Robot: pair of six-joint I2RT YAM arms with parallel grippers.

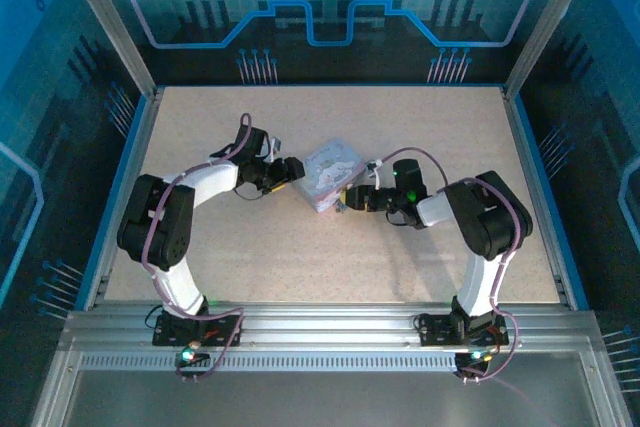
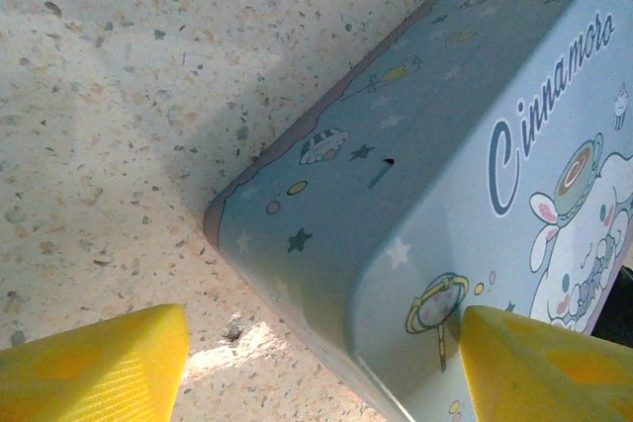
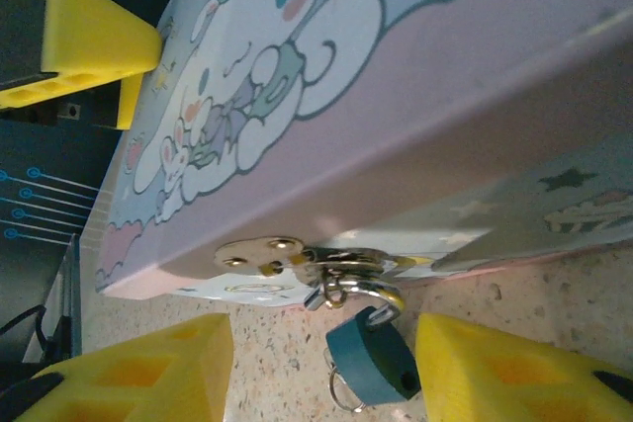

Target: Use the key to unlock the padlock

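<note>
- While I'm looking down from overhead, the tin box [image 1: 330, 172] sits around the middle of the worktop [image 1: 300, 267]. The left gripper [image 1: 296, 169] is at its left side and the right gripper [image 1: 347, 197] at its near corner.
- Left wrist cam: yellow fingers [image 2: 99, 373] spread wide with the box corner between them, one finger clear of it.
- Right wrist cam: the padlock [image 3: 371, 363] dangles off the box's hasp [image 3: 267, 252], low by the worktop. It sits between spread fingers, right up against one, and isn't pinched.
</note>
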